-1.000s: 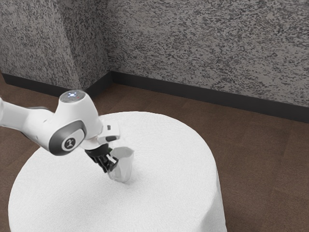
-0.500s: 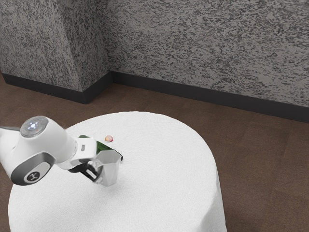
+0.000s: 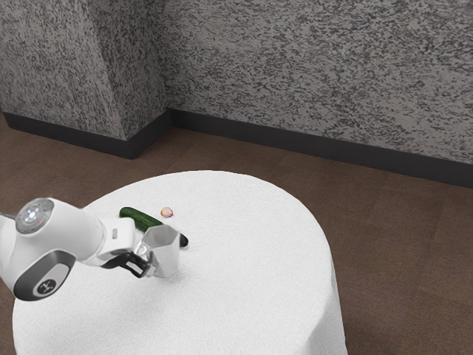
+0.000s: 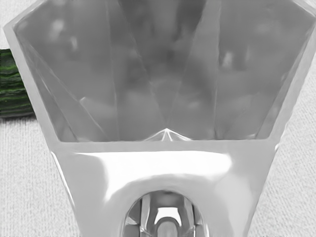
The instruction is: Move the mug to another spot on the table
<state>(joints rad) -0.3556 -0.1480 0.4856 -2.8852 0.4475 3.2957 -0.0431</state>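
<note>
A round table (image 3: 259, 244) with a white cloth stands on a brown floor (image 3: 399, 244), in front of grey speckled walls (image 3: 295, 66). My arm (image 3: 59, 244) comes in low from the exterior view's left, almost lying over the table, with the hand stretched level toward the mug (image 3: 165, 251).

Compared with half a second ago, my arm has gone lower and drawn back a little toward the exterior view's left, but the mug stayed about where it was. Now more of the green cucumber (image 3: 137, 217) behind the mug is uncovered. One second ago the mug was tilted; now it stands upright.

My gripper (image 3: 140, 266) is closed on the mug at its side toward me, with the black fingers on the handle of the mug. In the wrist view the mug (image 4: 163, 98) is just under my hand and the cucumber (image 4: 10, 84) lies just beside it. I cannot tell if the bottom of the mug touches the cloth. A small pink thing (image 3: 167, 212) lies near the cucumber.
</note>
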